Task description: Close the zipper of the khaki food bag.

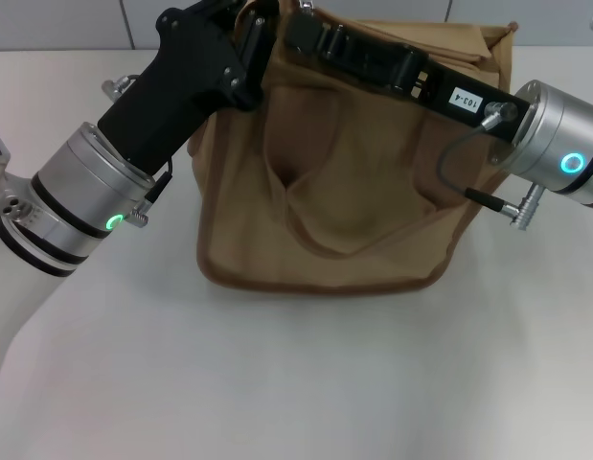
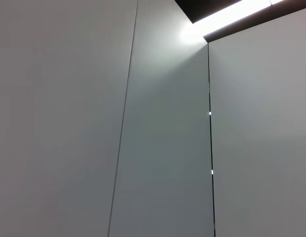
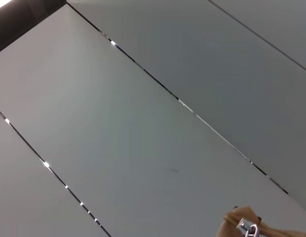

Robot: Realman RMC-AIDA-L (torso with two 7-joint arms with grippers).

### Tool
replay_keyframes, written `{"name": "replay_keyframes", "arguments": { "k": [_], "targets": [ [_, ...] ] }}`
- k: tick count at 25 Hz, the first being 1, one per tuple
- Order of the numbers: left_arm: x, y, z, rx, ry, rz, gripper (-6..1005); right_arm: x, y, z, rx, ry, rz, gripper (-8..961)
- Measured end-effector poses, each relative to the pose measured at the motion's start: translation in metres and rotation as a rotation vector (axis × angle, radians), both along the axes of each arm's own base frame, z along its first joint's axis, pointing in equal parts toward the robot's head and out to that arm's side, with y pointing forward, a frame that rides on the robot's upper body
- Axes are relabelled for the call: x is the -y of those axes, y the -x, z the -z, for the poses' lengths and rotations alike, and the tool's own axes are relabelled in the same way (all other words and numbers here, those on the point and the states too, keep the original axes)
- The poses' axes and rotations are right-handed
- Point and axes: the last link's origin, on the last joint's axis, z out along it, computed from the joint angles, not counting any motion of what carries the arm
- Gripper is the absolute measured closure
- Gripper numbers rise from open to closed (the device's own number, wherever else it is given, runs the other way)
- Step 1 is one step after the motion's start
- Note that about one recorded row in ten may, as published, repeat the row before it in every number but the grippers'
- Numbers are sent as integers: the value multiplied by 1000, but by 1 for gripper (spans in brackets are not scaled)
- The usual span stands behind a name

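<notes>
The khaki food bag (image 1: 353, 192) stands upright mid-table in the head view, its front pocket sagging open. My left gripper (image 1: 250, 34) is at the bag's top left corner, against the fabric. My right gripper (image 1: 301, 24) reaches in from the right across the bag's top edge, ending close to the left one. Both black hands cover the top panel, so the zipper line is hidden there. The right wrist view shows a small silver metal pull (image 3: 247, 228) on a tan strip at the picture's edge. The left wrist view holds only wall panels and a bright ceiling light.
The white table (image 1: 296, 383) spreads in front of and beside the bag. A grey cable (image 1: 454, 158) loops from the right wrist in front of the bag's right side. A wall lies just behind the bag.
</notes>
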Motion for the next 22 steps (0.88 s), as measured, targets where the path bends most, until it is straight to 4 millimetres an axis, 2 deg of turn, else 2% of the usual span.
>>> {"name": "replay_keyframes", "arguments": {
  "k": [11, 16, 22],
  "targets": [
    [0, 0, 0, 0, 0, -3, 874, -1, 4, 1, 9, -32, -32, 560],
    [-1, 0, 0, -1, -1, -4, 873, -2, 1, 0, 8, -39, -13, 772],
    [-1, 1, 0, -2, -2, -8, 872, -4, 0, 2, 20, -42, 3, 950]
  ]
}}
